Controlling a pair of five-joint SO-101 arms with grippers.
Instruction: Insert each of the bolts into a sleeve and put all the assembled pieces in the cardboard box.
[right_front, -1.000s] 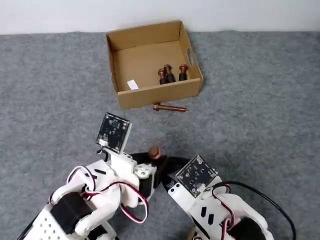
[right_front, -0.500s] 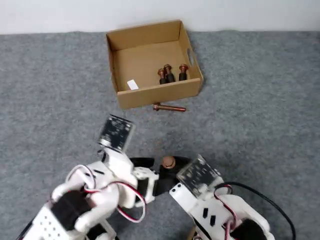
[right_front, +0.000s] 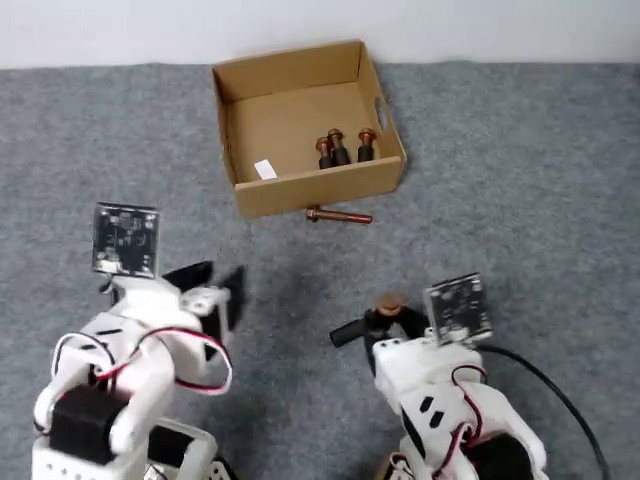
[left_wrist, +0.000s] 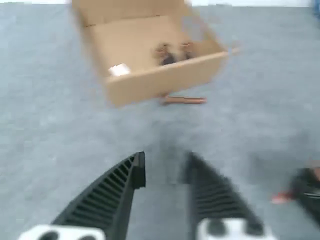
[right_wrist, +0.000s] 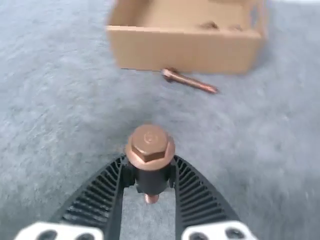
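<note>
Apart have been swung the two arms, which a second ago were met at 6 o'clock with one piece between them. The piece has been carried off toward 5 o'clock by the right jaws, and the left jaws have been drawn away bare.

One grey worktop (right_front: 520, 180) is seen. On it, the left arm (right_front: 140, 350) is placed at 8 o'clock and the right arm (right_front: 440, 400) at 5 o'clock. One cardboard box (right_front: 310, 190) is set at 12 o'clock, unmoved.

Four assembled pieces are counted. Three (right_front: 340, 147) are stood upright in a row at 5 o'clock of the box floor. The fourth (right_wrist: 149, 145), a copper bolt in a black sleeve, is gripped head-up by the right jaws, which are closed on the sleeve. The left jaws are held apart with nothing between them.

One loose bolt (right_front: 338, 214) is laid flat on the worktop just beside the box at its 6 o'clock, as before.
</note>
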